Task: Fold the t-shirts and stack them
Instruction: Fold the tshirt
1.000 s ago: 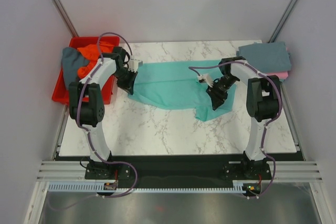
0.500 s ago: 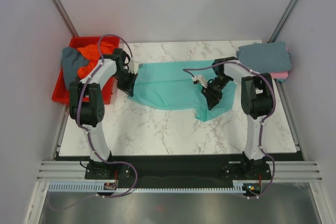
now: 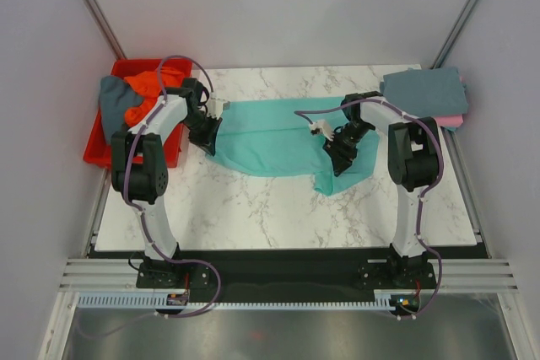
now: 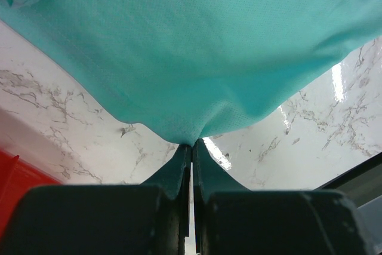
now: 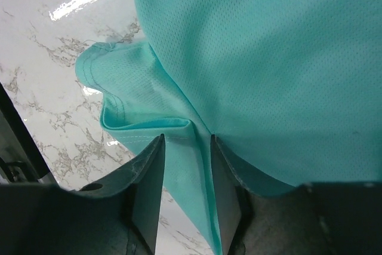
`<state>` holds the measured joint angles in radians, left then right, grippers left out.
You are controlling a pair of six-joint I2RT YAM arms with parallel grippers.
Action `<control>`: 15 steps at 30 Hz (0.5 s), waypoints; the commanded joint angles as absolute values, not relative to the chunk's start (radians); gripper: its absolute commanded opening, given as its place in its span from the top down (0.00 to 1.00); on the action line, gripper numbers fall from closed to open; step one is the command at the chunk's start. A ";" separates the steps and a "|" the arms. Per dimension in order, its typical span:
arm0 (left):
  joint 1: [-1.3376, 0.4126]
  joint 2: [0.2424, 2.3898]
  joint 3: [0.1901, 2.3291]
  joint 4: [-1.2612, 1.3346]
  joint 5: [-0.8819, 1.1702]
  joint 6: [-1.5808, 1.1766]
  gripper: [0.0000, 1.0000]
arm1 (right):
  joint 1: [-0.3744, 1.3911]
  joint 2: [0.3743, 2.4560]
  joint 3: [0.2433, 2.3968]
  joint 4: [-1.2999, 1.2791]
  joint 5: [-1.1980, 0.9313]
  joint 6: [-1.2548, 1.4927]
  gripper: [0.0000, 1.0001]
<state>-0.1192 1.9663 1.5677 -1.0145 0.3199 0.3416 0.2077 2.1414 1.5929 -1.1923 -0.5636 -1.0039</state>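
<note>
A teal-turquoise t-shirt (image 3: 270, 137) lies spread across the middle of the marble table. My left gripper (image 3: 207, 134) is at its left edge, shut on a pinch of the teal cloth (image 4: 197, 46), which rises straight from the fingertips (image 4: 191, 143). My right gripper (image 3: 337, 158) sits over the shirt's right part. Its jaws stand apart, and a loose fold of hemmed teal fabric (image 5: 179, 165) runs between them, next to a sleeve edge (image 5: 113, 106). A folded slate blue-grey shirt (image 3: 423, 88) lies on a pink one (image 3: 456, 121) at the far right corner.
A red plastic bin (image 3: 97, 149) stands on the table's far left corner, holding an orange shirt (image 3: 143, 86) and a grey-blue garment (image 3: 111, 99). White marble table surface (image 3: 253, 208) shows in front of the teal shirt. Grey walls enclose the workspace.
My right gripper has shifted a little left and inward over the teal shirt, then held still. The left gripper has kept its grip and place.
</note>
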 commanded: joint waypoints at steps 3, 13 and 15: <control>-0.120 1.936 1.566 -0.994 0.351 0.322 0.98 | 0.225 2.091 1.577 -1.175 -0.592 -1.040 0.54; -0.120 1.933 1.560 -0.994 0.344 0.322 0.98 | 0.267 2.111 1.566 -1.175 -0.591 -1.043 0.61; -0.120 1.933 1.562 -0.994 0.347 0.322 0.98 | 0.270 2.112 1.565 -1.175 -0.586 -1.042 0.67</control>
